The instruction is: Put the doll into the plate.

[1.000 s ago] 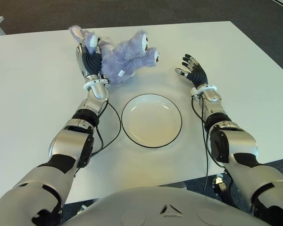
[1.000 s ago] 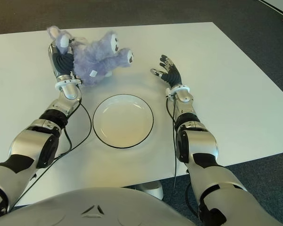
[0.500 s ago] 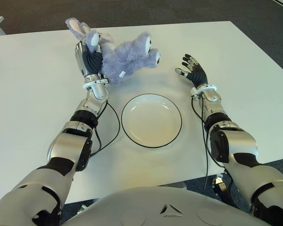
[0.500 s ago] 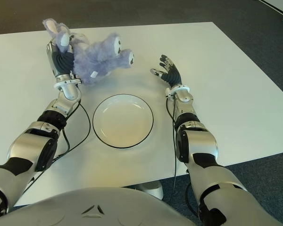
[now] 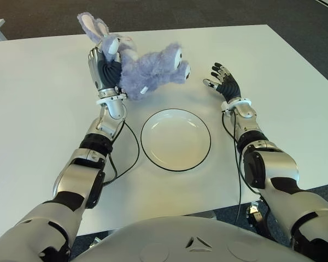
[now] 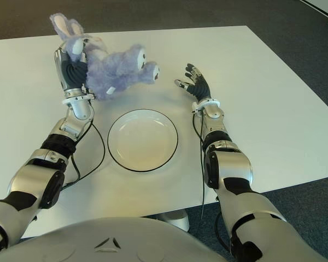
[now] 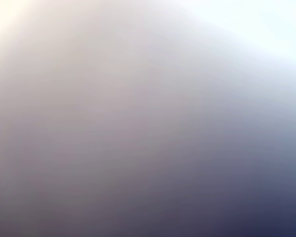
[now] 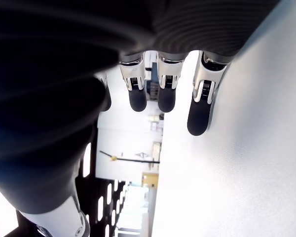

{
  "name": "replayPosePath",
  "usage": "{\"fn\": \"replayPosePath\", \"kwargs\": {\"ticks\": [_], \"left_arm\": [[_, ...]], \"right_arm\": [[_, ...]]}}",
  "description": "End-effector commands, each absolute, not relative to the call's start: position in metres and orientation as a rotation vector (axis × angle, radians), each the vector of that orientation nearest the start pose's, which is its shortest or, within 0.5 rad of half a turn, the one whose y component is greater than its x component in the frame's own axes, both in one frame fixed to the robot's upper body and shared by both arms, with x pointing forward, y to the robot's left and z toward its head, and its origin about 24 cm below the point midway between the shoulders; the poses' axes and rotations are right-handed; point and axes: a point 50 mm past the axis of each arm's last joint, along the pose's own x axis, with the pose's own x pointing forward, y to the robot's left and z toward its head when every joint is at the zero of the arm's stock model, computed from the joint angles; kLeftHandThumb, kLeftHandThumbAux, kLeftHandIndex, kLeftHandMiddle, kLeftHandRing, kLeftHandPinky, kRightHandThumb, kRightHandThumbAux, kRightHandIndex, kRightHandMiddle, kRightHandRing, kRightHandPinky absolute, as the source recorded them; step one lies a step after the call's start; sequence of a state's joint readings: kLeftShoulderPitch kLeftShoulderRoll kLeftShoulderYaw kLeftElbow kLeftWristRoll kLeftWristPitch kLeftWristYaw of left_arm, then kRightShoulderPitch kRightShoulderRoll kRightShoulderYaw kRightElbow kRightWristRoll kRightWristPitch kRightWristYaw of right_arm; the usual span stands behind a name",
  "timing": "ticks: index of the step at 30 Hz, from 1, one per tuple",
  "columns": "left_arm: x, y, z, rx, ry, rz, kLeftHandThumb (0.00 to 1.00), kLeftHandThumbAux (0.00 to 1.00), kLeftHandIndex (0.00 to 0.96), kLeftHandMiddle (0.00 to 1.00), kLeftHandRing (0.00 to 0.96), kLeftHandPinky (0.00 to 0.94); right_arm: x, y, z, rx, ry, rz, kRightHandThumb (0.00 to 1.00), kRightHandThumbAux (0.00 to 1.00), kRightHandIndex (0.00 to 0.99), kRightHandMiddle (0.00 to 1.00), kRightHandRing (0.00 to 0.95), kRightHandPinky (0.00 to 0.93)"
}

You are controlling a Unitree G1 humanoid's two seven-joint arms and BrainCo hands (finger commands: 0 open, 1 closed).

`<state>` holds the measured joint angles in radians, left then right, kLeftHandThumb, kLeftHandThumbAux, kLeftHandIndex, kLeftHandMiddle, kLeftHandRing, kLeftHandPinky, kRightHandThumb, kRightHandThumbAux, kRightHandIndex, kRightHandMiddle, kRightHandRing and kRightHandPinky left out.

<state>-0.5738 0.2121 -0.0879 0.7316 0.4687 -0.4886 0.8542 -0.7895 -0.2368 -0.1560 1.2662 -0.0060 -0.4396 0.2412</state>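
White table (image 5: 38, 109) carrying the empty plate (image 5: 175, 140) | we are gripping the doll (image 5: 147, 68) in our left hand (image 5: 105, 71), seemingly lifted beyond the plate for carrying | right hand (image 5: 223, 83) idling beside, fingers spread, holding nothing

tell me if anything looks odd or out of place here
Nothing damaged or spilled. The doll hangs tilted in the left hand, beyond the empty plate. The right hand shows open beside the plate, on its right.
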Motion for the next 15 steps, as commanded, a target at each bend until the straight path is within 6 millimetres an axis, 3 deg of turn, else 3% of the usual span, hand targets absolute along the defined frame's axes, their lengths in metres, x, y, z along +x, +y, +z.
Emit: {"fn": "replayPosePath", "kwargs": {"ticks": [1, 15], "left_arm": [[0.3324, 0.168, 0.1001, 0.523, -0.585, 0.477, 0.733, 0.685, 0.447, 0.806, 0.85, 0.845], [0.3266, 0.1654, 0.1033, 0.532, -0.613, 0.438, 0.729, 0.683, 0.447, 0.797, 0.848, 0.851]], "right_arm": [[0.3311, -0.1889, -0.0146, -0.1, 0.328, 0.167, 0.195, 0.792, 0.028, 0.044, 0.058, 0.07], [0.3303, -0.1896, -0.0154, -0.099, 0.33, 0.168, 0.189, 0.791, 0.029, 0.047, 0.058, 0.07]]}}
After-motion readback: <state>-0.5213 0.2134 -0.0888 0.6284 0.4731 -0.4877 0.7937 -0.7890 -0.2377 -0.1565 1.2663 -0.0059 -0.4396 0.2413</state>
